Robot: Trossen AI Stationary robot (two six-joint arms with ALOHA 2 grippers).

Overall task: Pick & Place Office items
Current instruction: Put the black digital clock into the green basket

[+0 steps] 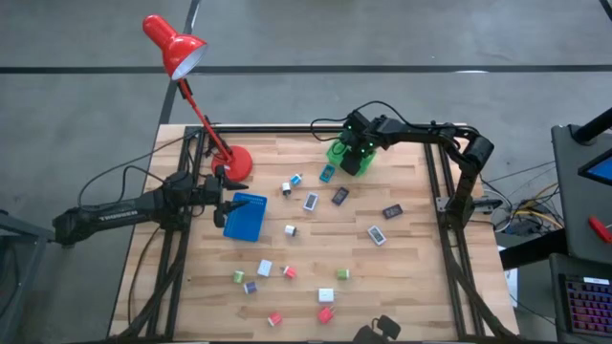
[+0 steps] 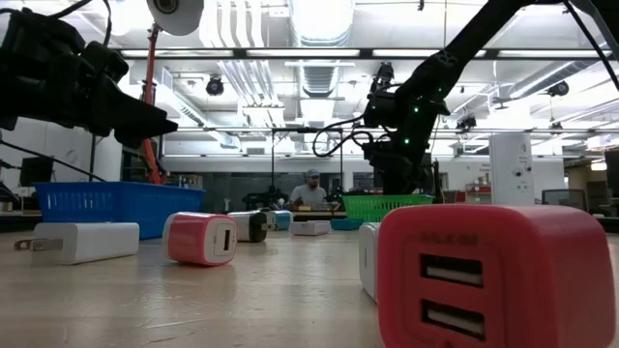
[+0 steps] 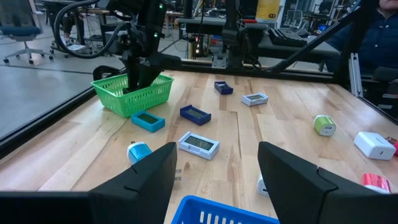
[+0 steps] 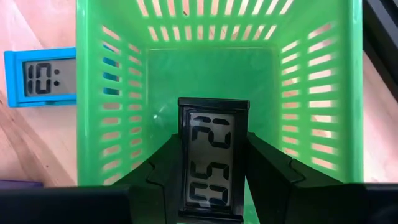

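Note:
A black digital clock [image 4: 213, 158] sits between the fingers of my right gripper [image 1: 356, 159], which is shut on it over the inside of the green basket [image 4: 93, 93] at the table's far middle [image 1: 338, 151]. A blue-framed clock [image 4: 37, 78] lies on the table just outside the basket. More office items, small cubes and flat clocks [image 1: 311, 202], lie scattered across the wood. My left gripper [image 3: 217, 155] stands open and level at the left, over the far rim of the blue tray [image 1: 246, 216], holding nothing. My right gripper pinches the black clock by its two long sides [image 4: 185, 163] between its two fingers. The fingers slant steeply down from above and run along the clock's length. The clock's display faces the wrist camera, above the basket's floor; whether it touches the floor I cannot tell.
A red desk lamp [image 1: 177, 48] stands with its base [image 1: 235, 162] at the far left, near the tray. Black frame rails [image 1: 435, 182] run along the table's sides. Pink and white charger cubes [image 2: 493, 271] lie near the front edge. A person [image 2: 311, 188] sits in the room behind.

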